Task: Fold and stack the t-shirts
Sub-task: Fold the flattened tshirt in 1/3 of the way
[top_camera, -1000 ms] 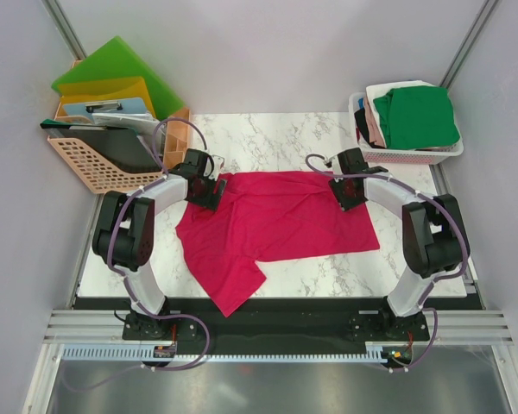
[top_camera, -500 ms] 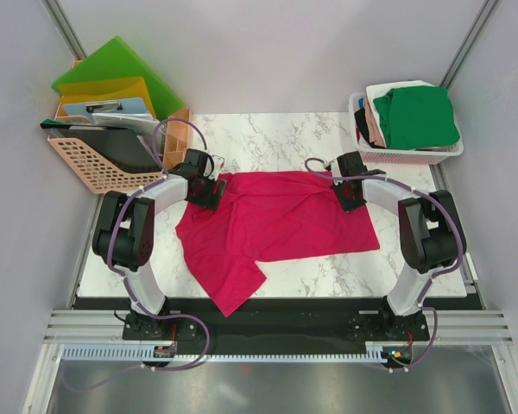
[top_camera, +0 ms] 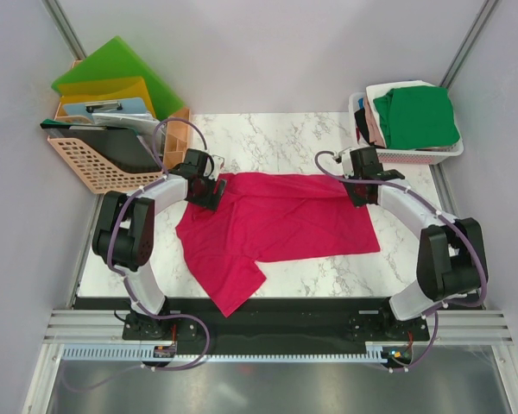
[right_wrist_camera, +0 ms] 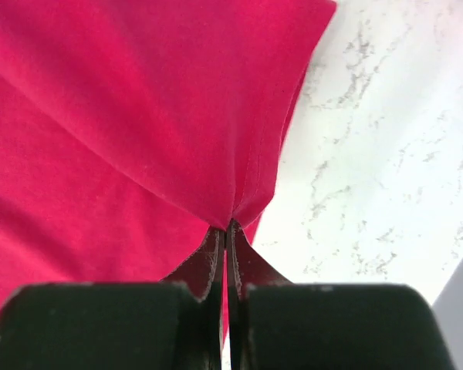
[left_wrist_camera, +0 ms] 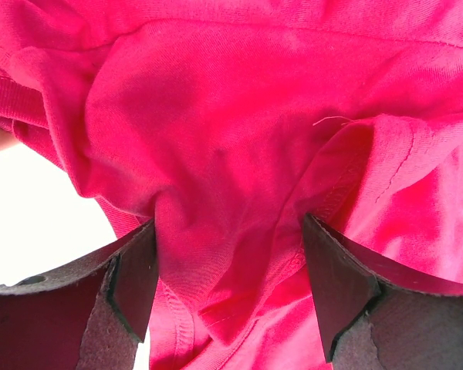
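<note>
Matt crimson cloth t-shirt [top_camera: 285,220] on smooth marble-patterned table [top_camera: 268,129].

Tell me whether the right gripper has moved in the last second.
Yes. The right gripper has shifted rightward, closer to the white basket, pinching the crimson t-shirt at its edge.

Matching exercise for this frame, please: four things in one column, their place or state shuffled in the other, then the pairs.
Things:
1. left gripper
2. right gripper
3. green t-shirt
4. crimson t-shirt

Place or state:
A. on top of the pile in the white basket
B. jaws pinched shut on a cloth edge
C. spread on the marble table
D. jaws wide apart, cloth bunched between them

Pairs: 1-D, 2-B, 3-A, 4-C
</note>
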`<action>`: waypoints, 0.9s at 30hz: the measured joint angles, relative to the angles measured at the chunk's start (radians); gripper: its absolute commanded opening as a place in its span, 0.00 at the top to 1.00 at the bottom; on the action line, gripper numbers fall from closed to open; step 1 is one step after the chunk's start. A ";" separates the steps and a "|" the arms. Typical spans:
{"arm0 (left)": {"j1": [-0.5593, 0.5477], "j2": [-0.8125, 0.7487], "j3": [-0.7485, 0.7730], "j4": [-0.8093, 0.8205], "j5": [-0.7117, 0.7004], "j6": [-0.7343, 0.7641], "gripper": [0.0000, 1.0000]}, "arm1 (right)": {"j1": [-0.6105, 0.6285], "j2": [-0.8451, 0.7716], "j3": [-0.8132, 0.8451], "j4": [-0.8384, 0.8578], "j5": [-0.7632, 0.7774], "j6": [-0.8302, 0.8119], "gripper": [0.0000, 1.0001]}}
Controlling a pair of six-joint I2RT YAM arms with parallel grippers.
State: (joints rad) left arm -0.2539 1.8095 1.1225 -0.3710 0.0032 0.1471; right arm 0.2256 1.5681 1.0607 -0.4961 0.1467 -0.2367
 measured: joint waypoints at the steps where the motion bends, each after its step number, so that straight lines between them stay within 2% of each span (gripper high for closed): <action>1: 0.000 0.000 0.000 0.000 0.000 0.000 0.21 | -0.004 -0.007 0.000 -0.004 0.005 -0.005 1.00; 3: 0.000 0.000 0.000 0.000 0.000 0.000 0.22 | -0.012 -0.010 0.000 -0.014 0.014 -0.018 0.98; 5: 0.000 0.000 0.000 0.000 0.001 0.000 0.22 | -0.020 -0.009 -0.004 -0.025 0.022 -0.030 0.92; 9: 0.000 0.000 0.000 -0.001 0.003 0.000 0.22 | -0.036 0.009 -0.006 -0.044 0.061 -0.057 0.51; 12: 0.000 0.000 -0.002 -0.001 0.004 0.000 0.22 | -0.046 0.035 -0.009 -0.052 0.093 -0.077 0.37; 16: 0.000 0.000 -0.004 0.001 0.006 0.000 0.22 | -0.061 0.044 -0.024 -0.063 0.121 -0.083 0.35; 20: 0.000 -0.001 -0.005 0.002 0.007 0.000 0.22 | -0.080 0.044 -0.026 -0.062 0.130 -0.083 0.39; 26: 0.000 -0.001 -0.005 0.002 0.009 0.000 0.22 | -0.109 0.082 -0.009 -0.024 0.111 -0.071 0.53; 27: 0.000 -0.001 -0.005 0.002 0.009 0.000 0.22 | -0.112 0.103 0.006 -0.020 0.100 -0.065 0.58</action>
State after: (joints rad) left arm -0.2539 1.8088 1.1179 -0.3695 0.0120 0.1474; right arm 0.1135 1.6714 1.0672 -0.5159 0.2462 -0.3016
